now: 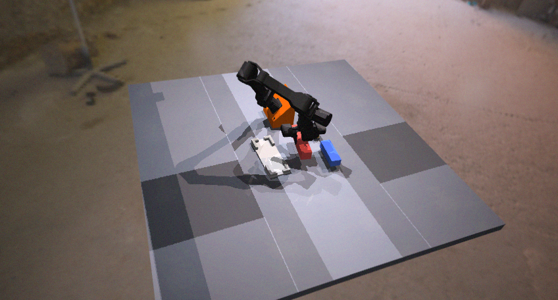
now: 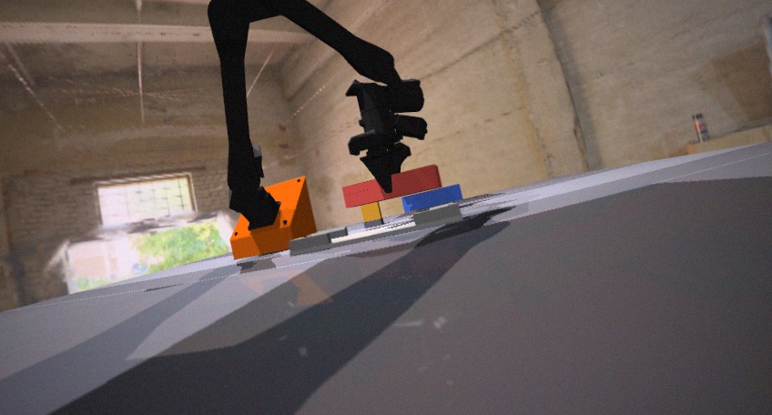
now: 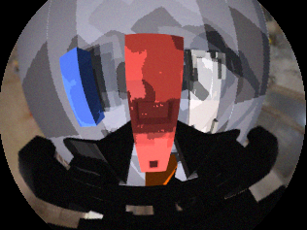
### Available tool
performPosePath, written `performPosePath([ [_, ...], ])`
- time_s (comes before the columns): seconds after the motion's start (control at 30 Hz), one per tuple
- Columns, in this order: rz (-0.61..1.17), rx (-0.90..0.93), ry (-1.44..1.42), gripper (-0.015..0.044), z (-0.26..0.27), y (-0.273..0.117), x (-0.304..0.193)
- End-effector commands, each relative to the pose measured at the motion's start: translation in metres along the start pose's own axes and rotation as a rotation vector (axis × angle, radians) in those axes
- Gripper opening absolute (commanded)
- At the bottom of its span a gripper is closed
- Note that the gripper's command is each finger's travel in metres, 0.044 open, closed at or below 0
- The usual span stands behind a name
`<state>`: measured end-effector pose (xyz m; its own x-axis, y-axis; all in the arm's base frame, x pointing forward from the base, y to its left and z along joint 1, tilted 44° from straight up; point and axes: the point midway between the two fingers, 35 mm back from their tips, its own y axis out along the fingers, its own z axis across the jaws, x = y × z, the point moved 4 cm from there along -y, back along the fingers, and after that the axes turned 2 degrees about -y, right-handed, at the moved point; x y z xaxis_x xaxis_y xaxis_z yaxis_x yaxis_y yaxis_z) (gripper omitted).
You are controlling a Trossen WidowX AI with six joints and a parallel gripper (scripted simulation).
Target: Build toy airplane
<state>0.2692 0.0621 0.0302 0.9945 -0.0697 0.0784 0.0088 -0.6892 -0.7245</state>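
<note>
The gripper (image 1: 304, 137) (image 2: 388, 188) (image 3: 153, 119) had its fingers clamped on the two long sides of the red fuselage (image 1: 304, 150) (image 2: 417, 180) (image 3: 154, 72), which hung lengthwise beneath it, raised above the table top (image 1: 351, 220) (image 2: 621, 260) and out of the cradle. Two square recesses, a larger and a smaller, showed in its upper face. The pale jig (image 1: 268, 153) (image 2: 372, 232) (image 3: 201, 113), with grey corner pieces, lay on one side of the fuselage in the wrist view, and the blue block (image 1: 330, 153) (image 2: 432, 197) (image 3: 80, 91) lay on the other, apart from the jig. A small yellow block (image 2: 370, 211) showed below the fuselage in the exterior view, and the arm stood on an orange base (image 1: 287, 116) (image 2: 303, 217) (image 3: 156, 179)
</note>
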Motion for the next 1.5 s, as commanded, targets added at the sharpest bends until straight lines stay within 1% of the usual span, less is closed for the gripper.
performPosePath([
  [0.0,-0.007,0.009,0.008,0.0,0.0,-0.014,0.002],
  [0.7,-0.006,0.002,0.009,0.0,-0.004,-0.077,-0.006],
  [0.83,-0.005,0.005,0.002,0.0,-0.008,-0.076,-0.005],
  [1.47,-0.008,0.017,-0.09,0.0,-0.064,-0.046,0.002],
])
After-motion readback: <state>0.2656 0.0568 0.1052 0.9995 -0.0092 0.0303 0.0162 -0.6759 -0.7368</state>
